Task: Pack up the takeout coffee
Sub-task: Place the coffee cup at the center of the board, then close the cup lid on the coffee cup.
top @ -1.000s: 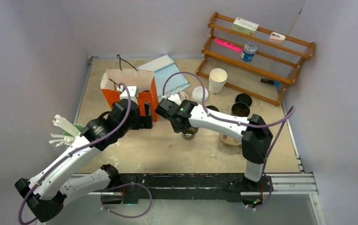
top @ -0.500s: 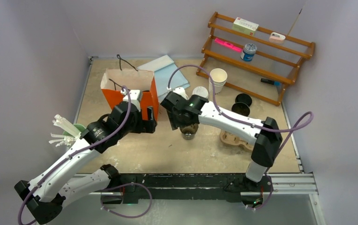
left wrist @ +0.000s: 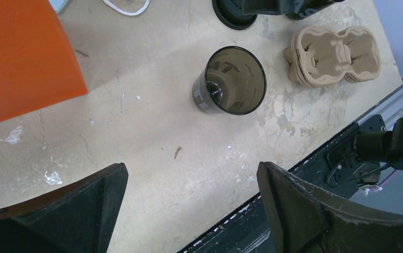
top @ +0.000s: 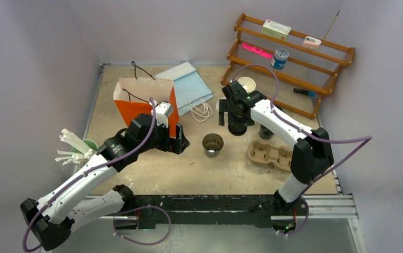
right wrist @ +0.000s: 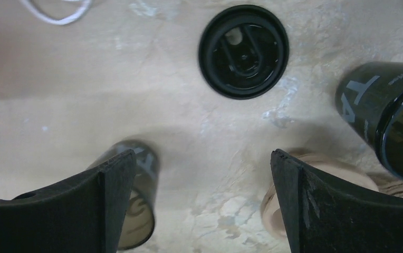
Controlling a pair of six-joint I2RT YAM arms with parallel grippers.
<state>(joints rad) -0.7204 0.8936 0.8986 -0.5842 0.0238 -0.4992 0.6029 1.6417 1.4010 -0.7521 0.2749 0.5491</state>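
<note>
1. The left arm is reaching from its base at the near left corner diagonally toward the table's [top: 152, 171] middle, forearm low. The left gripper [top: 180, 142] [left wrist: 189, 211] is hovering over bare tabletop just beside the orange paper bag [top: 142, 105] [left wrist: 20, 58], jaws spread wide and holding nothing.
2. Just right of it, one dark see-through plastic cup [top: 212, 144] [left wrist: 230, 80] [right wrist: 144, 200] is standing upright and uncovered, white print on its side, touching nothing.
3. Further right, the brown pulp carrier [top: 269, 154] [left wrist: 336, 55] is lying flat, apart from that cup.
4. The right arm is rising from the near right base, elbow high beside the carrier, forearm stretching back and left. The right gripper [top: 234, 122] [right wrist: 204, 205] is pointing down at a tilt, jaws fully apart and gripping nothing.
5. Beneath it, a round black lid [right wrist: 243, 51] [left wrist: 233, 10] is lying on the table. A second dark cup [right wrist: 394, 121] is standing upright to its right, near the carrier's far edge.
6. At the far side, stacked white paper cups [top: 246, 84] are standing before a wooden rack [top: 294, 55].
</note>
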